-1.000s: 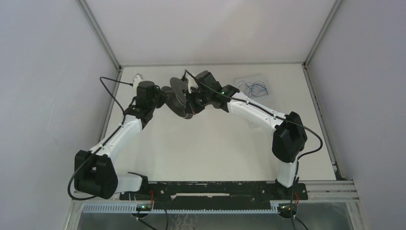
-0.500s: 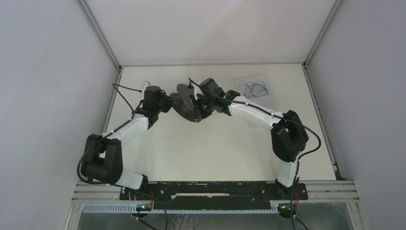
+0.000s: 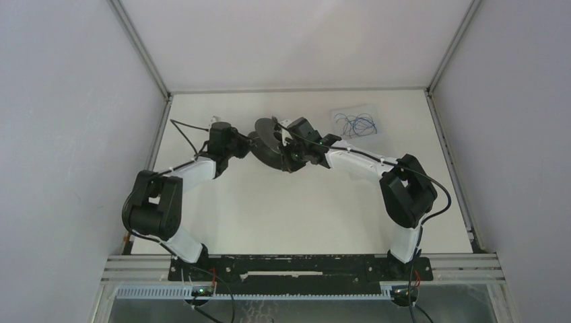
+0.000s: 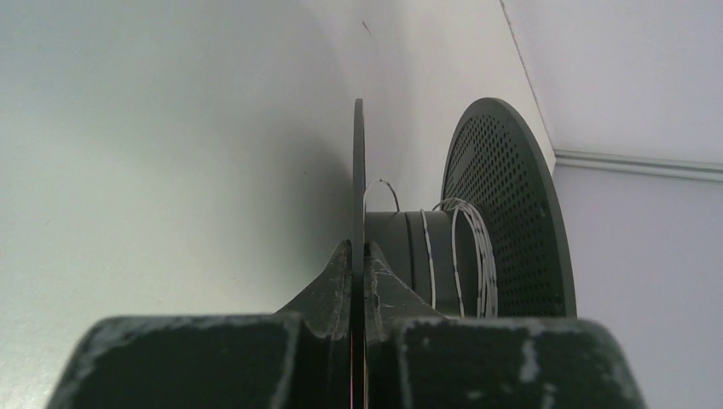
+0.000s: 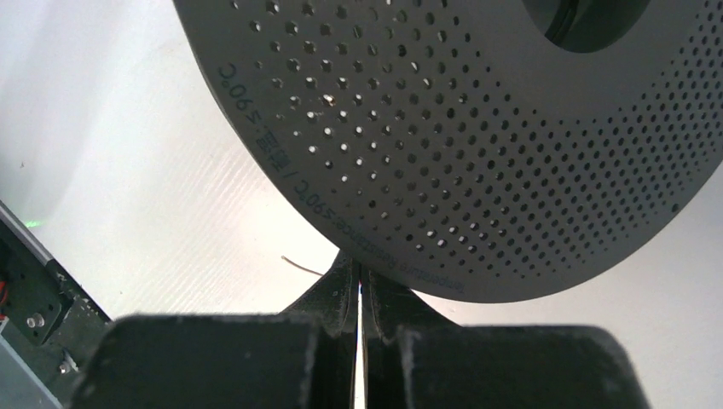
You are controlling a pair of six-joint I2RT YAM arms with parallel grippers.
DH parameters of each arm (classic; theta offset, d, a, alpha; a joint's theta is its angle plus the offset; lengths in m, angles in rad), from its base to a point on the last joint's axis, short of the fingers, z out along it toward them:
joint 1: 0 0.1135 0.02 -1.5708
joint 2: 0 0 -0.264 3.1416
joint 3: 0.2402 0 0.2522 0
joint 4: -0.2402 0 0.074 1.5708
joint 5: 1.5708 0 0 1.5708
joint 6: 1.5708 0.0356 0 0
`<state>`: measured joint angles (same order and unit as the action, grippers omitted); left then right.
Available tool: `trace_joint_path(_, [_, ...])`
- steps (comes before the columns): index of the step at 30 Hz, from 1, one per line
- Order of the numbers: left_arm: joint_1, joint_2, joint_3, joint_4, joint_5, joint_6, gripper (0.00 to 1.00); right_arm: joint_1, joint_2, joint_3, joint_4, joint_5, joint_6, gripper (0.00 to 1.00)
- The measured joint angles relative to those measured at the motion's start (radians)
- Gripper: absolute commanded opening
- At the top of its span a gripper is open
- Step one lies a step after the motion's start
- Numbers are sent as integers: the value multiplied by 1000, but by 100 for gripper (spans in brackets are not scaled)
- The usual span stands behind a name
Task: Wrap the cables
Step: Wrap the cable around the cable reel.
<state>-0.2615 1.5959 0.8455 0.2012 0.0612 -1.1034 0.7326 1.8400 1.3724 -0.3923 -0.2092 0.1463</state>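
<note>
A black spool (image 3: pixel 271 143) is held on edge above the table between both arms. My left gripper (image 3: pixel 248 145) is shut on the spool's thin near flange (image 4: pixel 358 170), which runs straight between the fingertips of the left gripper (image 4: pixel 358 252). Whitish cable (image 4: pixel 471 256) lies in several turns round the hub, against the perforated far flange (image 4: pixel 511 213). My right gripper (image 3: pixel 288 152) is shut just under the rim of the perforated flange (image 5: pixel 477 128). A short end of the cable (image 5: pixel 300 264) pokes out beside the tips of the right gripper (image 5: pixel 360 269).
A tangle of thin blue wire (image 3: pixel 355 124) lies on the table at the back right. Grey walls (image 3: pixel 81 134) close in the white table (image 3: pixel 289 208) on the left, right and back. The arms' bases stand on the black rail (image 3: pixel 289 266) at the near edge.
Both grippers and the spool have shifted to the right and down. The left arm's elbow has swung inward and up. Both grips look unchanged.
</note>
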Motion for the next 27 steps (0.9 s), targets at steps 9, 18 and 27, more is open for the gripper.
trace_joint_path(9, [-1, 51, -4, 30, 78, -15, 19, -23, -1, -29, 69, 17, 10, 0])
trace_joint_path(18, [-3, 65, -39, 30, 103, -14, 23, -48, -10, -80, 115, 20, 23, 0])
trace_joint_path(27, [-3, 109, -40, 62, 113, -15, 25, -70, -15, -184, 202, 16, 69, 0])
